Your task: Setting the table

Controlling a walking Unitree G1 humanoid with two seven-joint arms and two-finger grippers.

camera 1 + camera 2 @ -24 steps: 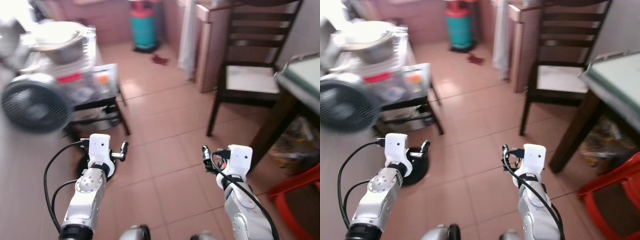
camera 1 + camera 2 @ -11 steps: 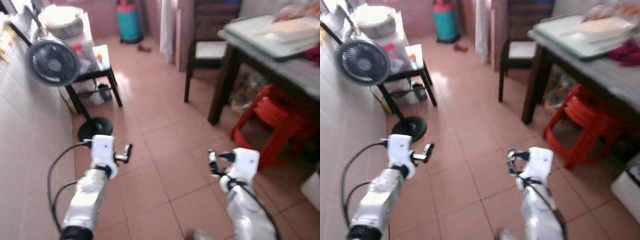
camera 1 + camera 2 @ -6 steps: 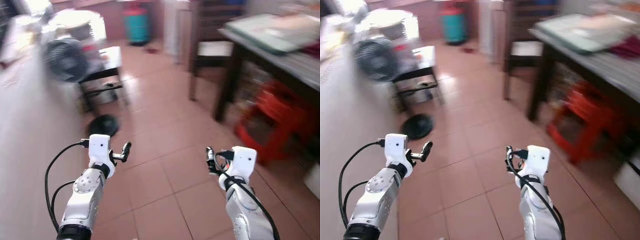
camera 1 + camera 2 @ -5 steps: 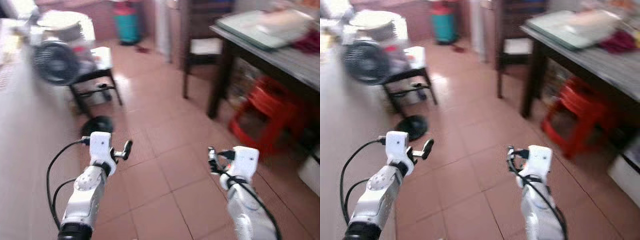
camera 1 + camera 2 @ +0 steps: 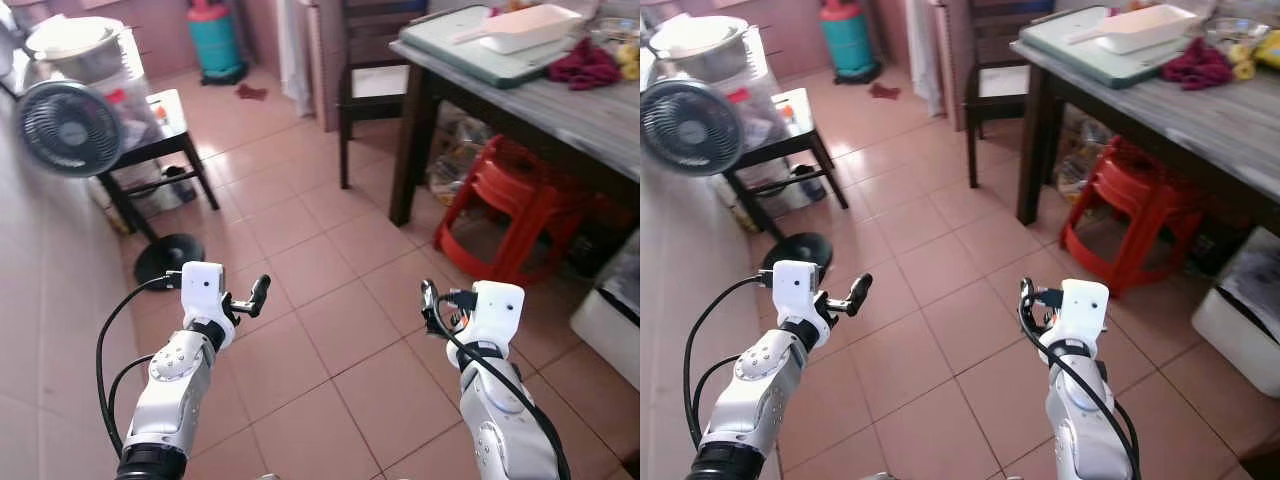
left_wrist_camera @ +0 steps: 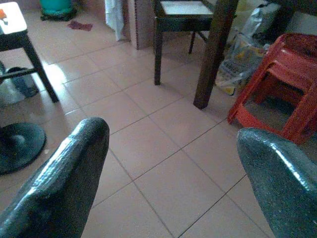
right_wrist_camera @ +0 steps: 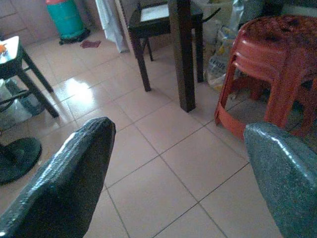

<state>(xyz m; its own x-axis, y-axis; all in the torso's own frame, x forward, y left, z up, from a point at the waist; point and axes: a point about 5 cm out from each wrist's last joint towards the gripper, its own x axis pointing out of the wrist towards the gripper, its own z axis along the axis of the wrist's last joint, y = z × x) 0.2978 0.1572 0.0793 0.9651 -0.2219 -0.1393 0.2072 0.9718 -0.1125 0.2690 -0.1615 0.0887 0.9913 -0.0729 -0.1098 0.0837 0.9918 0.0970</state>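
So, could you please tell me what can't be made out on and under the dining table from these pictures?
- Dining table: its far end is cut off by the head views' right edge.
- Yellow items beside the dark red cloth: cropped and too small to identify.
- Bags under the table: contents hidden by the table leg and red stools.

The dining table (image 5: 560, 110) stands ahead to the right, with a tray (image 5: 470, 45) and a cloth (image 5: 588, 62) on it. Stacked stools (image 5: 510, 215) sit under it, a chair (image 5: 375, 75) behind. A fan (image 5: 70, 128) and a side table (image 5: 165, 135) stand left.
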